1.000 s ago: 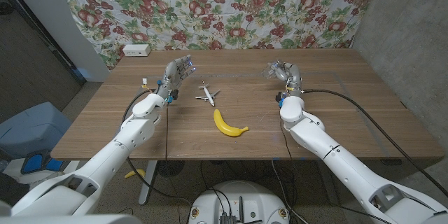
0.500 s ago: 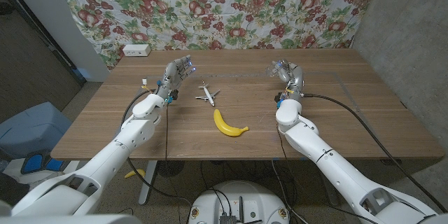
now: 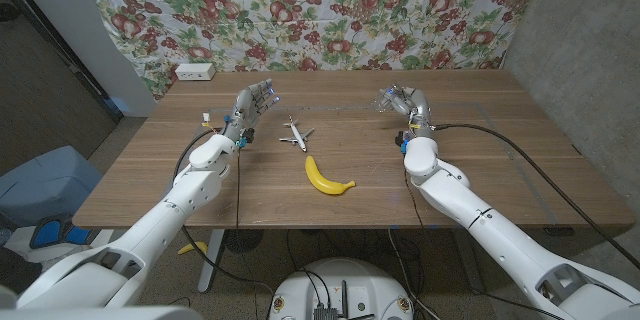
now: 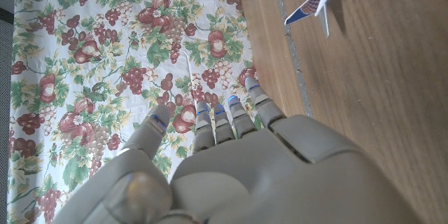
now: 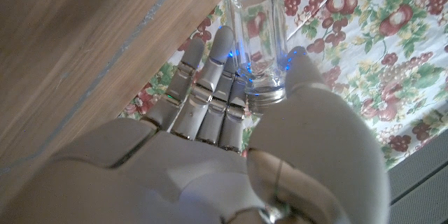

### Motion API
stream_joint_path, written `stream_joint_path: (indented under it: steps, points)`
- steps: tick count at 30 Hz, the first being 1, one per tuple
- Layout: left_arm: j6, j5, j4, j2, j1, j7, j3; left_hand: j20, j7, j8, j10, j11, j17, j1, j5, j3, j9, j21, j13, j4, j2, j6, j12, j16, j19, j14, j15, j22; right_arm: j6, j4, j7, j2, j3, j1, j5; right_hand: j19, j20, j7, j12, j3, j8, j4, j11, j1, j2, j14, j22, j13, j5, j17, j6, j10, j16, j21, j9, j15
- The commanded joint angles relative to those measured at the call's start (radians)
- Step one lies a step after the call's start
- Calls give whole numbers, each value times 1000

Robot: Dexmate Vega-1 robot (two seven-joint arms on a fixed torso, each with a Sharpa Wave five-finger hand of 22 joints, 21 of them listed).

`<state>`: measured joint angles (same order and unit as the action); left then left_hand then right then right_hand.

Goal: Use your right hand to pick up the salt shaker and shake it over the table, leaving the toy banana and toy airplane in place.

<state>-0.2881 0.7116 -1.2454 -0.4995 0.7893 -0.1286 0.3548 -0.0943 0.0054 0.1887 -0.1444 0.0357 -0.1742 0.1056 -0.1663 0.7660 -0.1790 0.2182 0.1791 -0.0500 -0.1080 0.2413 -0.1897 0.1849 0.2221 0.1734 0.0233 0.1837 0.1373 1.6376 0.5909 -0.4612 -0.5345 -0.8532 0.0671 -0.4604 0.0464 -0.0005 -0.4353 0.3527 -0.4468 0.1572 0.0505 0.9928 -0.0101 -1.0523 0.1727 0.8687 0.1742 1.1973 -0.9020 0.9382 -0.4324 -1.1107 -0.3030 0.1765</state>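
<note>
The right hand (image 3: 404, 102) holds the salt shaker (image 3: 386, 102) above the far right part of the table (image 3: 520, 160), so the step in hand is, I judge, the shaking itself. To do it well: keep the grip firm near the metal cap, tip the shaker so the cap end points to the wood, then make short moves with the wrist, not w/ the whole arm. The shaker is smooth glass and can slip between the fingers if the moves are too big. Stay on the right side, well apart from the banana (image 3: 327, 179) and the airplane (image 3: 294, 135), so nothing is pushed.

Hand state: in the right wrist view the right hand (image 5: 231, 147) pinches the shaker (image 5: 257, 31) between the thumb and the other fingers (image 5: 210, 77), close to the silver cap; the clear glass body sticks out past the fingertips. The fingers are drawn together around it, not spread. I cannot tell if there is salt inside; the glass looks mostly clear.

The left hand (image 3: 252, 103) is up over the far left part of the table, near the airplane but not touching it. In the left wrist view this hand (image 4: 231, 161) has its fingers straight and a bit apart and holds nothing.

The banana lies near the middle of the table, the airplane just beyond it, both apart from the two hands.
</note>
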Motion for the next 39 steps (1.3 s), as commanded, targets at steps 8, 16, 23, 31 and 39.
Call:
stream_joint_path:
  steps: [8,16,23,31,39]
  points:
    - [2,2,4,-2,-4,-6,-2,0,4,2,-12,-1,-3,-10,-4,3,-3,-2,2,1,-59,19,-6,0,8,4,-3,5,165,80,-294,-137,-49,81,54,8,107,-55,1,99,-3,-5,111,123,119,0,1,4,11,0,-53,112,3,-1,-24,42]
    - [4,1,-4,-7,0,-3,-2,1,7,5,-17,-2,-3,-11,-4,3,-3,-2,2,2,-58,27,-7,0,8,5,-4,5,167,83,-297,-141,-54,86,55,7,107,-56,4,99,-3,-5,112,124,120,-1,1,4,12,0,-57,111,3,0,-22,42]
    - [7,1,-10,-9,2,-2,-2,0,8,6,-20,-1,-3,-12,-4,3,-3,-2,2,3,-57,34,-8,0,8,4,-4,5,158,82,-289,-140,-54,82,54,8,107,-54,4,99,-2,-4,113,125,121,-2,1,4,13,0,-56,115,3,1,-23,43]
    - [8,0,-17,-10,5,1,-2,0,11,7,-25,-5,-3,-13,-4,4,-3,-2,2,4,-57,40,-9,0,7,5,-4,5,106,71,-233,-126,-44,58,39,6,108,-54,7,99,0,-4,112,125,120,-3,1,0,12,0,-57,117,3,0,-22,43]
    - [9,-2,-27,-12,10,7,-2,0,10,8,-27,-4,-3,-14,-4,5,-3,-2,2,6,-57,44,-10,0,7,5,-4,5,13,35,-90,-68,-21,12,0,4,106,-51,7,99,1,-3,111,127,120,-6,1,2,12,1,-57,120,2,0,-22,42]
